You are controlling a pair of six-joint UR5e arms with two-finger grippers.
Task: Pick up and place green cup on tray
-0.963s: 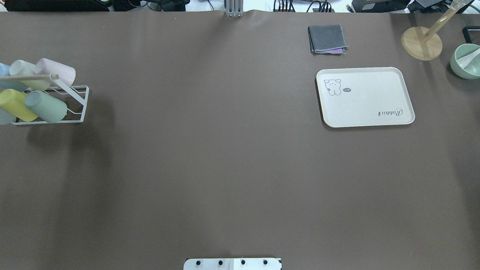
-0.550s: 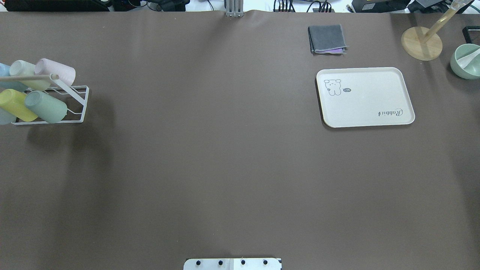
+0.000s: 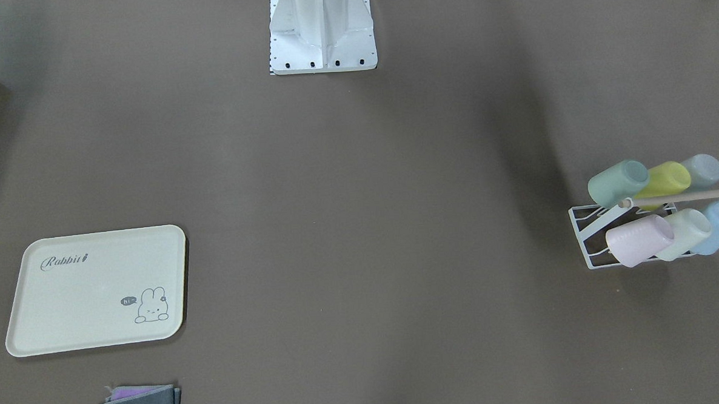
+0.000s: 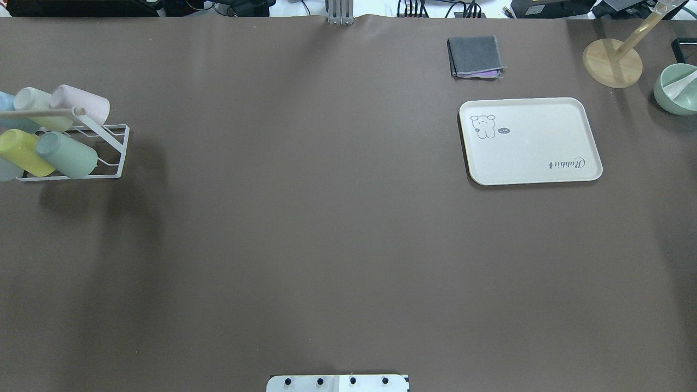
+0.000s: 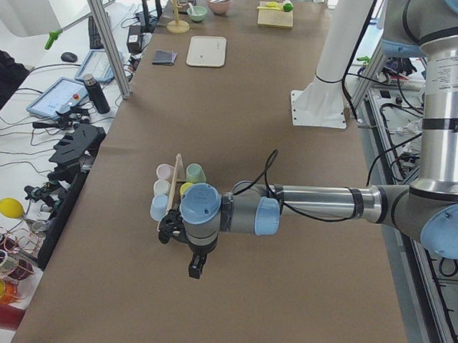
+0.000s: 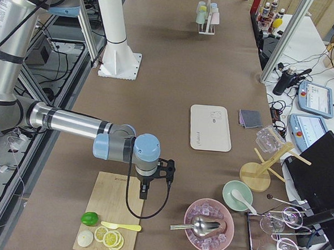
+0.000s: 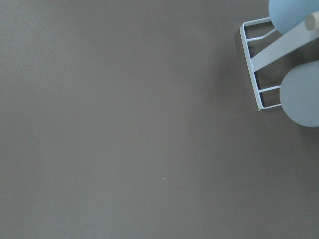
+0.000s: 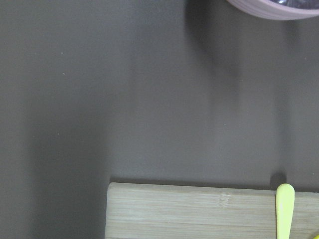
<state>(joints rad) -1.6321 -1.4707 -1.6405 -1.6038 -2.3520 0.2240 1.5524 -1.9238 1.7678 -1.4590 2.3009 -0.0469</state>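
The green cup (image 4: pixel 68 155) lies tilted on a white wire rack (image 4: pixel 111 152) at the table's left edge, beside a yellow cup (image 4: pixel 22 152). It also shows in the front view (image 3: pixel 616 181) and the left side view (image 5: pixel 196 173). The cream tray (image 4: pixel 531 140) with the bunny drawing lies bare at the far right, and shows in the front view (image 3: pixel 96 289). My left gripper (image 5: pixel 197 268) hangs just beyond the rack's outer end. My right gripper (image 6: pixel 143 191) hangs over a wooden board. I cannot tell whether either is open or shut.
Pink (image 4: pixel 81 103), pale cream-green (image 4: pixel 34 100) and blue cups share the rack. A grey cloth (image 4: pixel 475 56), a wooden stand (image 4: pixel 612 62) and a green bowl (image 4: pixel 677 88) sit behind the tray. A cutting board (image 6: pixel 113 212) and a pink bowl (image 6: pixel 209 224) lie at the right end.
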